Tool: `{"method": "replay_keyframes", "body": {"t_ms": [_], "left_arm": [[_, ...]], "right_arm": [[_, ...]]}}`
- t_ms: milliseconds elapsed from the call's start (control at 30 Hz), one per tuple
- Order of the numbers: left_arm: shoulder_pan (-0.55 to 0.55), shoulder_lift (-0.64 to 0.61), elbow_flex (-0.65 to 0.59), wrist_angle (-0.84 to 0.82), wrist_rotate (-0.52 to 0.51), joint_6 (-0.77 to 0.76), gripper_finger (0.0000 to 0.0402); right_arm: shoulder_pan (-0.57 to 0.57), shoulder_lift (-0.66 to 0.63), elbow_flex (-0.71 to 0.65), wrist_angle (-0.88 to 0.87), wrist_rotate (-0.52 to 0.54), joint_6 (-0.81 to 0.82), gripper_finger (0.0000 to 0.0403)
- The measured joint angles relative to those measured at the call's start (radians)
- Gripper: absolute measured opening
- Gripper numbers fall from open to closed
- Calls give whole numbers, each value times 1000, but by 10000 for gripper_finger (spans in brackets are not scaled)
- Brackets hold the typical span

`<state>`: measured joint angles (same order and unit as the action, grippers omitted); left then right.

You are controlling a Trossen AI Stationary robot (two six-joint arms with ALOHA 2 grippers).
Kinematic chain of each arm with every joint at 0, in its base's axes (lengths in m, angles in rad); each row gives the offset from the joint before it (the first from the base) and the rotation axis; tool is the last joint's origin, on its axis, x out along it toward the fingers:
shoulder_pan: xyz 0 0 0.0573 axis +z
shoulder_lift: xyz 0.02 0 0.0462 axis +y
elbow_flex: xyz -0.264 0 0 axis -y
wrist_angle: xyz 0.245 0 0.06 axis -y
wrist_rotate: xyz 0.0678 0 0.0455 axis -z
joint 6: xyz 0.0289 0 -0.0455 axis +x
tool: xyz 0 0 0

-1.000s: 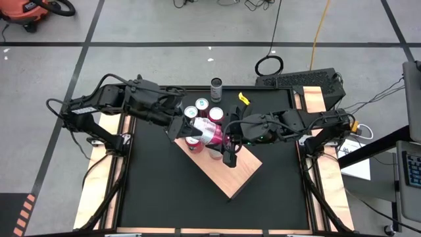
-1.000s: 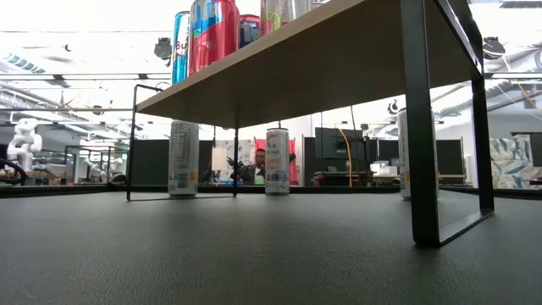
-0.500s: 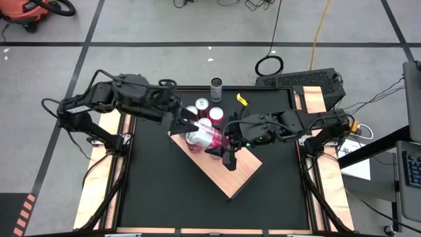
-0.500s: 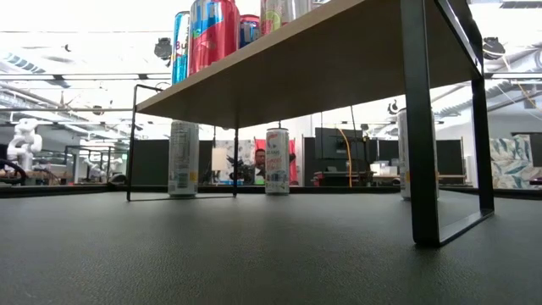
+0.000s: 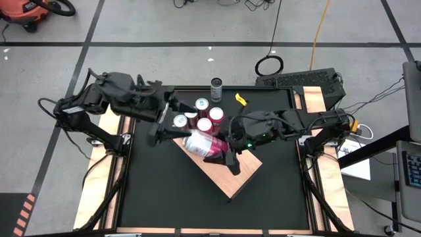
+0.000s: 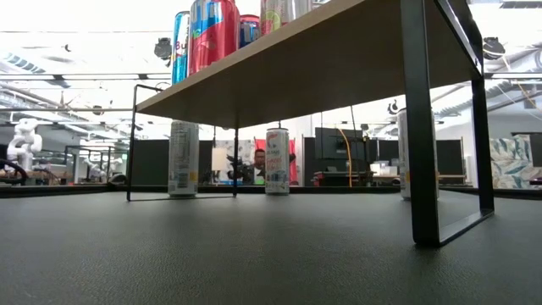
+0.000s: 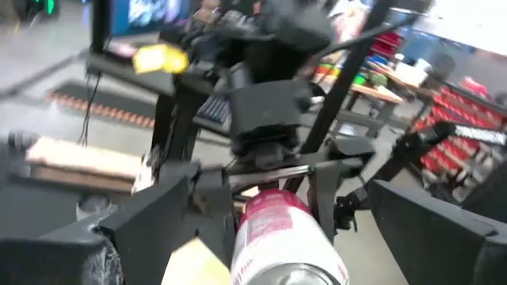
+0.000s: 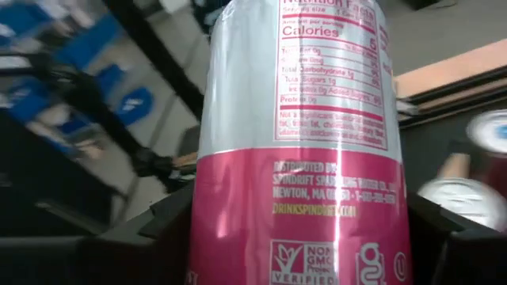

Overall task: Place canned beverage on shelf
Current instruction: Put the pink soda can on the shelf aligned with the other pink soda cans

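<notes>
Right hand (image 5: 227, 153) clamps the pink-and-silver beverage can (image 5: 202, 143), tilted over the pale wooden slab shelf (image 5: 231, 176) (five cans already stand there); left hand (image 5: 161, 125), wide open, holds nothing nearby. Setting upright remains.

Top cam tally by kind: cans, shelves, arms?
Upright drink cans: 6
Pink-and-white aluminium can, tilted in right end effector: 1
Pale wooden slab shelf: 1
Dark robot arms: 2
Total: 10
</notes>
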<state>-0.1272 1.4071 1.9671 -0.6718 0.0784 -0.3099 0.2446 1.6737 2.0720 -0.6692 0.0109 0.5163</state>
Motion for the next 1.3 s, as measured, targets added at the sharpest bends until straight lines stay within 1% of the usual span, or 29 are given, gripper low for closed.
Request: {"method": "replay_keyframes", "body": {"t_ms": [100,167,300,433,567,700,800,900,1300], "left_arm": [[-25,-1,0,30,3,81,393],[-39,-1,0,58,33,121,393],[-75,-4,0,84,79,176,393],[-113,-3,0,81,86,222,393],[-146,-3,0,72,52,276,393],[-171,-3,0,3,-56,340,393],[-181,-3,0,-31,-115,369,393],[-187,-3,0,-31,-151,371,393],[-188,26,0,-74,-163,370,393]], "right_arm": [[-10,0,0,38,-84,34,274],[-21,0,0,53,-135,55,274],[-45,0,0,80,-231,95,274],[-73,0,0,105,-330,138,274],[-102,-1,0,121,-400,166,274],[-128,-1,1,126,-455,180,274],[-139,-1,1,125,-477,180,274],[-147,-1,1,123,-486,180,274],[-153,-1,1,121,-488,180,274]]}}
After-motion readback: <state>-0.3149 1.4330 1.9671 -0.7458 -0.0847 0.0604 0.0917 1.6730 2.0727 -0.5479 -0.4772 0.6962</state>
